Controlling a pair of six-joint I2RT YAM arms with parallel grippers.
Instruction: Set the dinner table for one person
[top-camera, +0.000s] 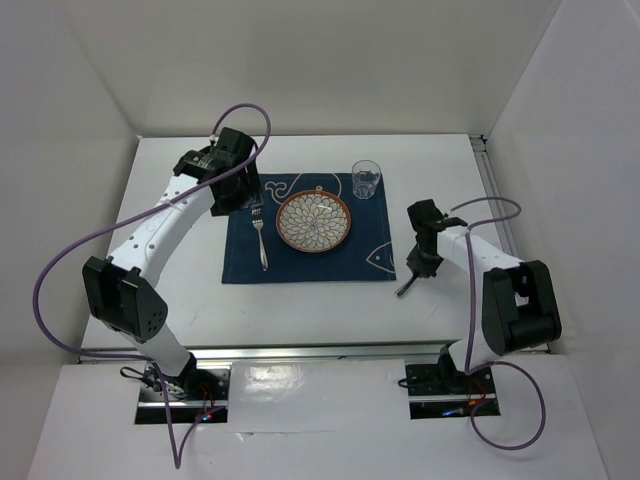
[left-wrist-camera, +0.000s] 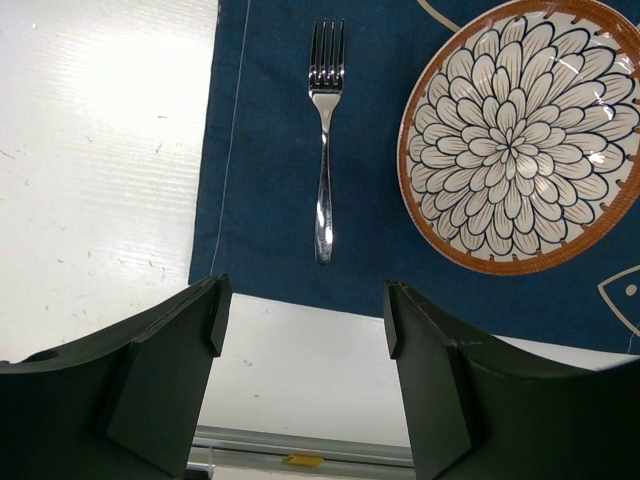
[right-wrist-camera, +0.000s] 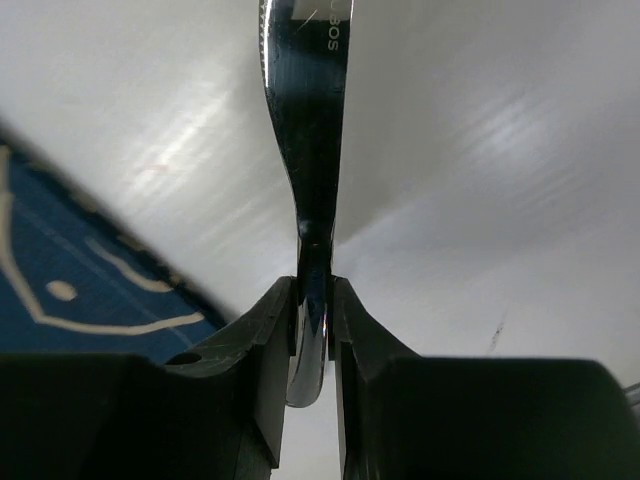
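Steel table knife (right-wrist-camera: 305, 120) pinched in right gripper (right-wrist-camera: 313, 292), just beside right edge of navy cloth placemat (top-camera: 240, 265), above white dinner table (top-camera: 440, 160). Lay it flat, parallel to flower-patterned round plate (top-camera: 314, 221); left gripper (left-wrist-camera: 305, 310) spread, empty.

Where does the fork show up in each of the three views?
Top external: fork lies on the blue placemat, left of the plate.
Left wrist: fork at upper middle, tines toward the top edge.
Right wrist: not in it; the right gripper holds another utensil in its jaws.
Shared landmark: the blue placemat, visible in all three.
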